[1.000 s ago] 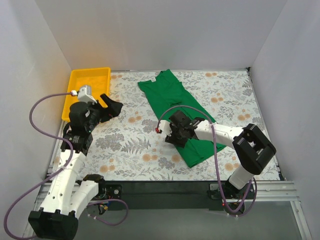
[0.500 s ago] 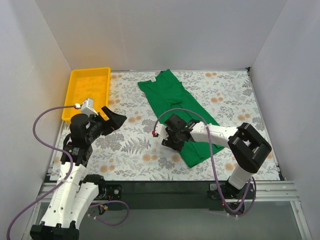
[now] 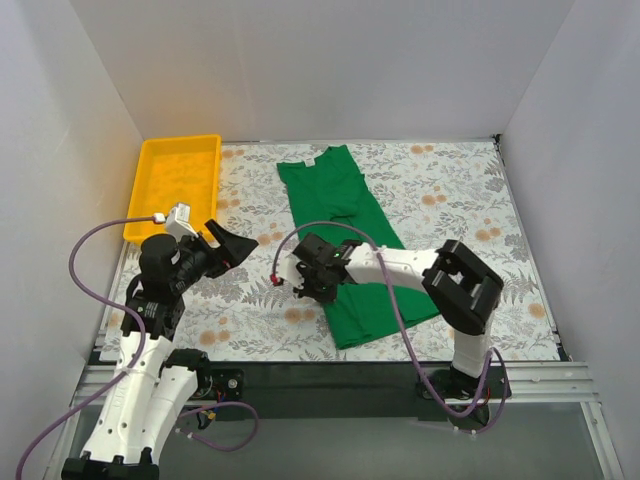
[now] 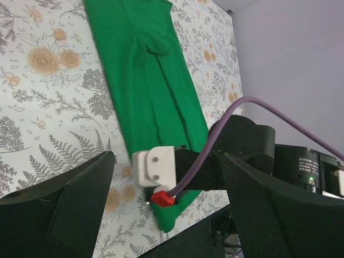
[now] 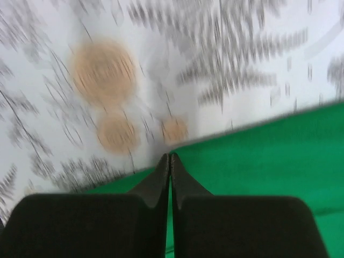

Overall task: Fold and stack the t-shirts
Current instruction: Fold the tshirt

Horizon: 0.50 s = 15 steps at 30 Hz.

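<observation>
Outside yellow tray [image 3: 175,180], green t-shirt [image 3: 335,195], edge pinched in right gripper [image 5: 170,157], left gripper [image 3: 232,250] wide open

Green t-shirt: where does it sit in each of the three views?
Top external: the green t-shirt lies diagonally through the centre, from far left to near right.
Left wrist: it runs from the top edge down to bottom centre.
Right wrist: it fills the lower right.
Shared landmark: the floral tablecloth bordering the shirt.
</observation>
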Available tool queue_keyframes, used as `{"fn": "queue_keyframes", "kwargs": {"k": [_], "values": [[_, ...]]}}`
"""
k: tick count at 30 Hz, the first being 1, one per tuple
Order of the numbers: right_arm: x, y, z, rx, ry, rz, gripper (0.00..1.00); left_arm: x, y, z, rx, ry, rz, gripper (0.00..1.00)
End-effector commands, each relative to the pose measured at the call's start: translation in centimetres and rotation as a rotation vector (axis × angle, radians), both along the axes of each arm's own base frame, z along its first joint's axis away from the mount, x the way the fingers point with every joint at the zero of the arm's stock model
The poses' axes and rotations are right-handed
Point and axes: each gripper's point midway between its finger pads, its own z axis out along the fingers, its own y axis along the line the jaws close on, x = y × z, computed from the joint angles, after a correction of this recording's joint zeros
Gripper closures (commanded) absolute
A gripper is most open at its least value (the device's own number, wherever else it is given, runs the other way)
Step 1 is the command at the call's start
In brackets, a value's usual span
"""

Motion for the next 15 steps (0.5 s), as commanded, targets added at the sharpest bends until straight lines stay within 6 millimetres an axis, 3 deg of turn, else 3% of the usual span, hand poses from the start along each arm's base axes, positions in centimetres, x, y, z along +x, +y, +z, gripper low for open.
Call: {"fn": "queue_keyframes", "kwargs": {"k": [1,2,3,5,6,7,8,9,11,13,14,15], "values": [[-3.3,4.9,-0.2,0.057,0.142,0.119,0.99,-0.9,-0.8,-0.2,-0.028,0.012,-0.053,0.21],[-2.9,7.0,1.4,0.086,0.145,0.132,0.99,-1.1,-1.0,-0.2,-0.03,0.014,-0.067,0.21],[-2.7,7.8,0.5,0.064,0.171,0.132,0.86,-1.3,-1.0,-0.2,-0.029,0.014,-0.072,0.21],[-2.3,8.3,1.4,0.055,0.178,0.157,0.69,-1.6,-1.1,0.1,-0.019,-0.003,-0.089,0.21],[-2.1,7.9,2.4,0.065,0.161,0.173,0.52,-2.0,-1.3,0.3,-0.019,-0.006,-0.11,0.21],[-1.9,7.3,3.1,0.075,0.134,0.212,0.44,-2.2,-1.4,0.2,-0.009,-0.013,-0.125,0.21],[-1.2,6.1,3.8,0.092,0.131,0.215,0.36,-2.4,-1.5,0.3,-0.008,-0.022,-0.141,0.2],[-1.7,4.1,5.8,0.134,0.122,0.231,0.24,-2.7,-1.9,0.3,-0.012,-0.026,-0.175,0.2],[-0.5,0.8,7.9,0.23,0.133,0.241,0.12,-2.9,-2.4,0.4,-0.002,-0.046,-0.221,0.2],[-0.6,-2.8,10.0,0.297,0.08,0.244,0.08,-3.5,-3.2,0.9,-0.008,-0.065,-0.29,0.2],[0.6,-4.6,10.6,0.318,0.028,0.24,0.06,-3.6,-3.6,1.1,-0.003,-0.075,-0.319,0.2],[-0.1,-6.6,10.7,0.328,-0.01,0.246,0.02,-3.3,-3.9,0.8,0.0,-0.053,-0.343,0.2]]}}
